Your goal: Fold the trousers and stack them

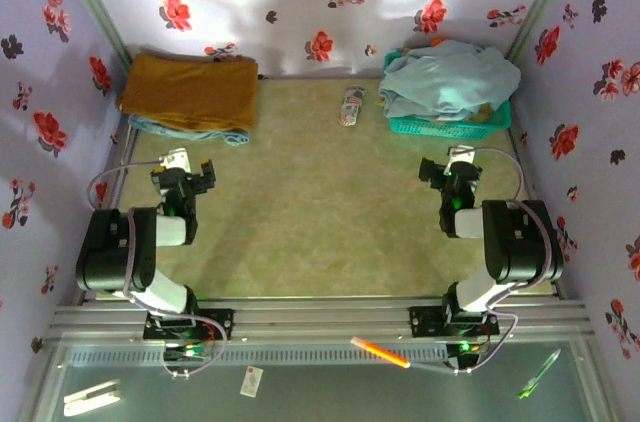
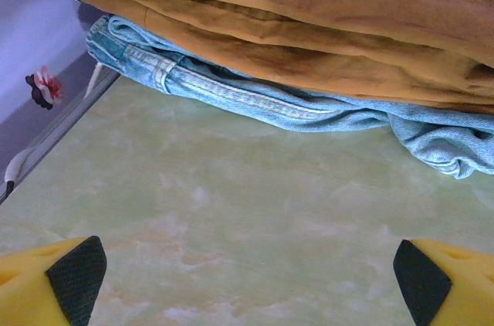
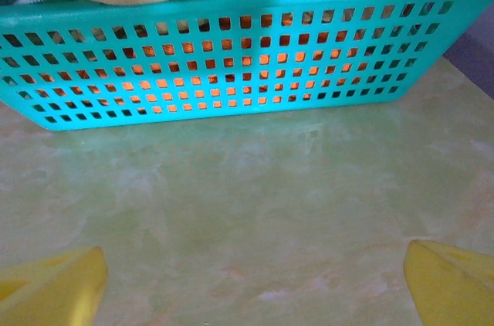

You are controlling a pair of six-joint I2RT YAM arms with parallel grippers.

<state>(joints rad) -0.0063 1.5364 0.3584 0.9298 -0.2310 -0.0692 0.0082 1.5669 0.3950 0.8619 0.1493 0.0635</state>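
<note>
Trousers [image 1: 190, 90] are sitting folded far left atop blue jeans [image 2: 231, 94]. Left gripper [image 2: 247, 280] and right gripper [image 3: 255, 280] are hovering wide open, holding nothing. Likely reaching into the far-right basket [image 3: 231, 40] next: pinching one layer, lifting clear.

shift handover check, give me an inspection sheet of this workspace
surface: green marbled table, no spills seen
job's things: trousers folded far left, lying on a blue denim garment
clutter: teal basket far right, heaped with pale blue cloth; small packet between; orange pen and green pen on near ledge
grippers: left gripper open, empty; right gripper open, empty
cables: grey cables loop at each wrist, off the cloth
surroundings: floral walls on three sides
</note>
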